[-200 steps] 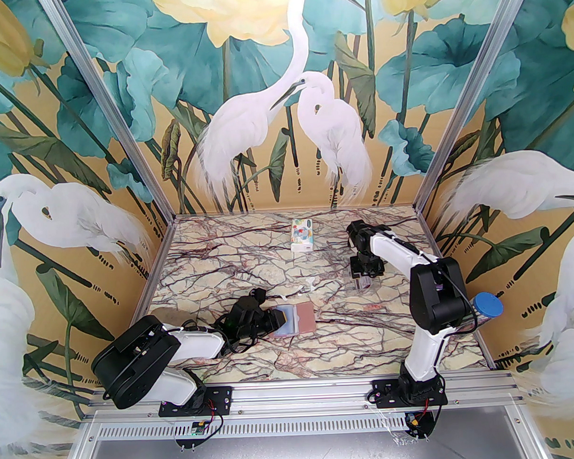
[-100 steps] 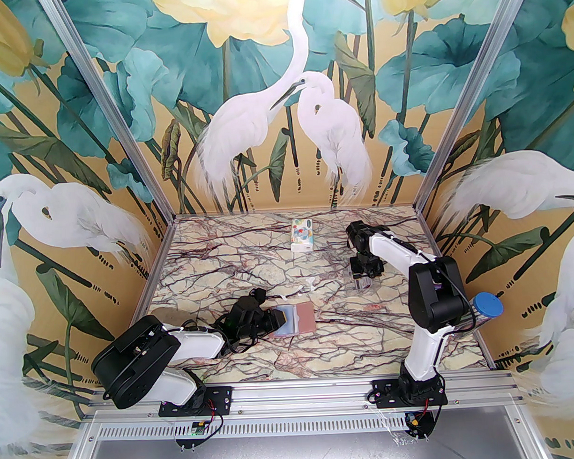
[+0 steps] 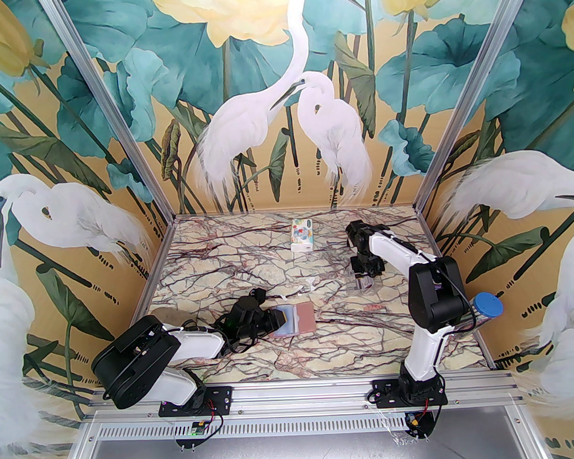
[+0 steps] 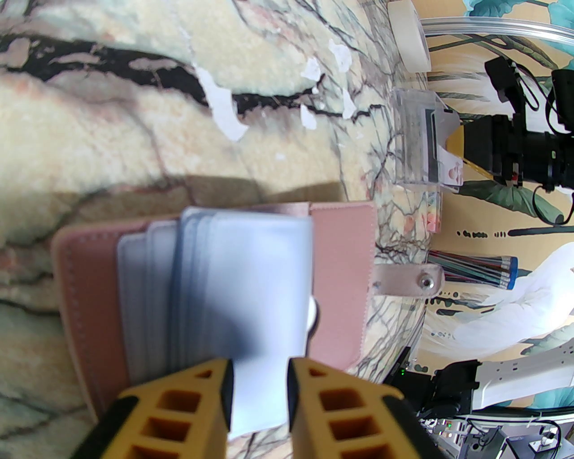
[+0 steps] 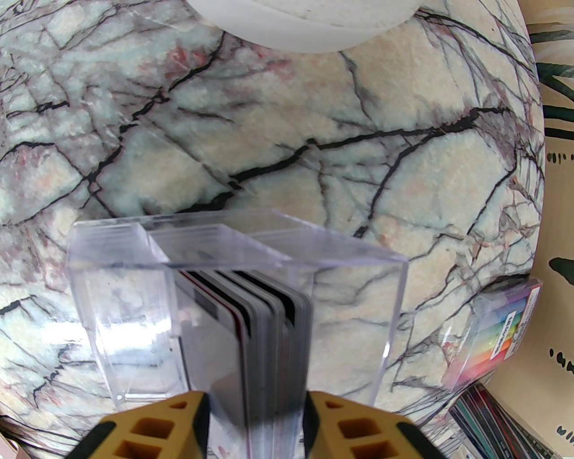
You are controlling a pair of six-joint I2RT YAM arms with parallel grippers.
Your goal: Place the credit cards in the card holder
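We see the card holder (image 4: 341, 278): matt pink leather-like cover with stitched edges, frosted pale-blue plastic sleeves (image 4: 251, 287). Clear glossy plastic box (image 5: 233, 287) ahead of the right fingers holds smooth grey credit cards (image 5: 269, 340). Table (image 5: 314, 112): marble-print, matt.

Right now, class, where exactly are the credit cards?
The credit cards stand upright as a stack inside the clear plastic box on the table's right side, between the right gripper fingers.

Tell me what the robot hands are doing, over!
Left gripper pinching a blue sleeve of the open card holder. Right gripper closing around the credit cards in the clear box. Nothing in the way.
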